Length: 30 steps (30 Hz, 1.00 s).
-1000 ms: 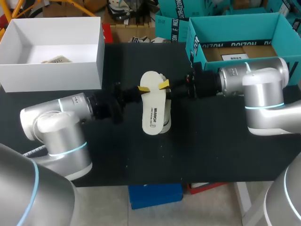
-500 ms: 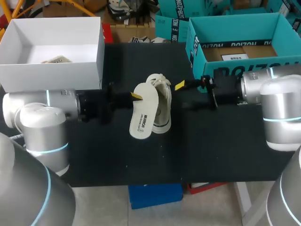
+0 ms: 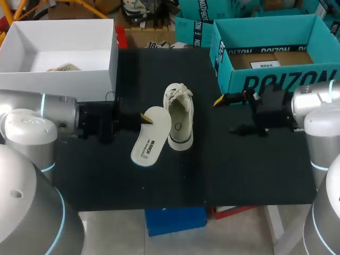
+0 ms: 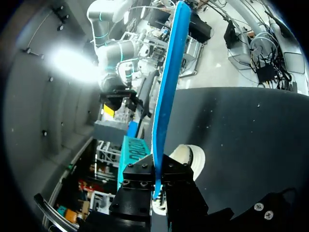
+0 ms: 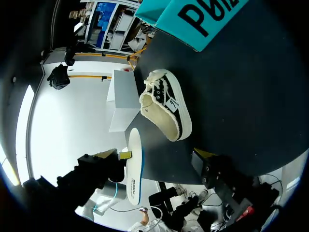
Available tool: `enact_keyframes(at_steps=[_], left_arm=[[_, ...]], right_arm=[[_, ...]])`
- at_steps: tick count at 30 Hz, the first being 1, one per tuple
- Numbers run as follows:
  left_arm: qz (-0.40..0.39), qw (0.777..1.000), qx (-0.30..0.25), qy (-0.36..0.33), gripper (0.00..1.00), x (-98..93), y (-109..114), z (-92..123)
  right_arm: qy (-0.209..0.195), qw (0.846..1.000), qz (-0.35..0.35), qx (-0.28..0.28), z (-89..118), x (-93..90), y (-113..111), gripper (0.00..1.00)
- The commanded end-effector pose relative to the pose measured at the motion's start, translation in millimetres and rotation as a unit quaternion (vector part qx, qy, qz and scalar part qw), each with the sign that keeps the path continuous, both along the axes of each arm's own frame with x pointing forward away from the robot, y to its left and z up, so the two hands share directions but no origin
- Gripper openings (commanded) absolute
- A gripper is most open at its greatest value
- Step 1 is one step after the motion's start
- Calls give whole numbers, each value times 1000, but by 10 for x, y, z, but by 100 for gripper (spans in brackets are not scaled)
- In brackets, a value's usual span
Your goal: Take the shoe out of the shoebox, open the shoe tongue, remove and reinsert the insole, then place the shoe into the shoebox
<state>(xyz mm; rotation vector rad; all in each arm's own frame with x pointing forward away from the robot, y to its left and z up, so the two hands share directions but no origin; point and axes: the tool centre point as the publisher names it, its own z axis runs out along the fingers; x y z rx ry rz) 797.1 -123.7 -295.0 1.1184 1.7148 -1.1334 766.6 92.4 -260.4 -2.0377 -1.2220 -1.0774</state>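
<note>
The insole (image 3: 150, 139) hangs pinched at one end in the left gripper (image 3: 144, 117), just beside the shoe (image 3: 179, 118) standing sole-down mid-table (image 3: 239, 170). Reinserting likely wants it lined up over the opening while the right gripper (image 3: 227, 114), wide and empty, steadies the shoe.

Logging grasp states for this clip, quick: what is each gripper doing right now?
Left gripper: shut on the insole.
Right gripper: jaws open, holding nothing.
</note>
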Motion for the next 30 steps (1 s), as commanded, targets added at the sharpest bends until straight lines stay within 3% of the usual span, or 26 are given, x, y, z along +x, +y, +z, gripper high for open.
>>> enact_keyframes(at_steps=[1,11,19,25,30], left_arm=[[-25,999,34,14,0,23,-8,4],[-56,997,48,29,0,-37,-33,-29],[-72,995,52,39,0,-123,-28,-37],[-85,992,89,40,0,-198,-102,-91],[-123,983,132,32,0,-152,-205,-95]], right_arm=[[-50,988,-133,-62,207,-399,-86,100],[-69,973,-201,-92,333,-666,-104,100],[-76,974,-197,-87,329,-678,-85,100],[-76,974,-197,-87,329,-678,-85,100],[-76,974,-197,-87,329,-678,-85,100]])
